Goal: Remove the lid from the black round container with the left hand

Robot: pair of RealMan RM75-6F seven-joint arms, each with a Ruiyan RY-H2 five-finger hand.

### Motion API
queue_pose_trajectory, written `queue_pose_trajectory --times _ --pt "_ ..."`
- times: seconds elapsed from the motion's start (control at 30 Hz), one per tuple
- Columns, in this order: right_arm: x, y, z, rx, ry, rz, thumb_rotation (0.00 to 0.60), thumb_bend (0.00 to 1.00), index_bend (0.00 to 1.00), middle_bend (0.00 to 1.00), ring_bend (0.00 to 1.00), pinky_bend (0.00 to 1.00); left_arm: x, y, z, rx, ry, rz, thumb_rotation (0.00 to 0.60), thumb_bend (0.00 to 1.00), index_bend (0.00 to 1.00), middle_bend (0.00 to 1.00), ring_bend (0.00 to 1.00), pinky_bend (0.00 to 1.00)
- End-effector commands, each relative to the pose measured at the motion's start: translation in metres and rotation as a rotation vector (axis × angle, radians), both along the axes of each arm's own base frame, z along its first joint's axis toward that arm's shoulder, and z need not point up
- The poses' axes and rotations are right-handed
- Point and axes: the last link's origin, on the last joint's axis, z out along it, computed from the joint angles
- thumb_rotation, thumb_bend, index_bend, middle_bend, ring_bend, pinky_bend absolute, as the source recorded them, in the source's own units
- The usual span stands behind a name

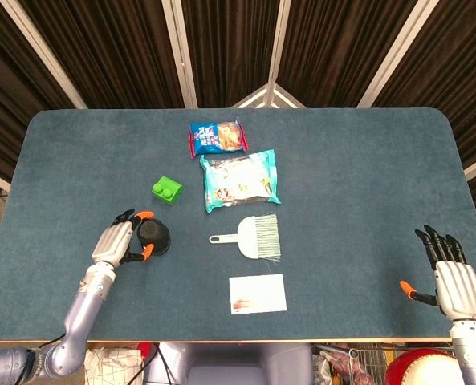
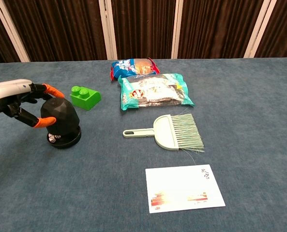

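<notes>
The black round container's base (image 2: 65, 139) sits on the blue table at the left, seen from above as a dark ring (image 1: 159, 245). Its faceted black dome lid (image 2: 60, 114) is raised slightly above the base and tilts a little; my left hand (image 2: 18, 99) grips it from the left between orange-tipped fingers. In the head view the left hand (image 1: 119, 241) wraps the lid (image 1: 152, 233). My right hand (image 1: 451, 278) rests at the table's near right corner, fingers spread and empty; the chest view does not show it.
A green toy brick (image 2: 85, 96) lies just behind the container. Two snack bags (image 2: 154, 91) (image 2: 132, 67), a small white brush (image 2: 174, 131) and a white card (image 2: 184, 188) occupy the table's middle.
</notes>
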Motion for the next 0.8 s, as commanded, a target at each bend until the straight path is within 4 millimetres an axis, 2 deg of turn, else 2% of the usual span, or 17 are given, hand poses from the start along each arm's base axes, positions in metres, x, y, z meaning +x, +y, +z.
queue_pose_trajectory --times 0.03,0.23,0.5,0.8 --pt "0.0 0.002 0.001 0.0 0.001 -0.001 0.6 0.22 0.1 0.05 0.11 0.04 0.006 0.0 0.007 0.019 -0.031 -0.013 0.6 0.7 0.2 0.32 0.0 0.0" --pt "0.0 0.003 0.002 -0.001 0.002 0.001 0.6 0.22 0.1 0.05 0.11 0.04 0.024 0.003 0.004 0.017 -0.09 -0.049 0.6 0.7 0.21 0.31 0.0 0.0" --pt "-0.002 0.002 0.005 -0.01 -0.005 -0.002 0.6 0.22 0.1 0.05 0.11 0.04 0.047 0.013 -0.017 -0.026 -0.047 -0.098 0.6 0.7 0.21 0.31 0.0 0.0" --pt "-0.003 0.003 0.003 -0.008 -0.007 0.002 0.6 0.22 0.1 0.05 0.11 0.04 0.054 0.018 -0.04 -0.057 0.013 -0.084 0.6 0.69 0.21 0.28 0.0 0.0"
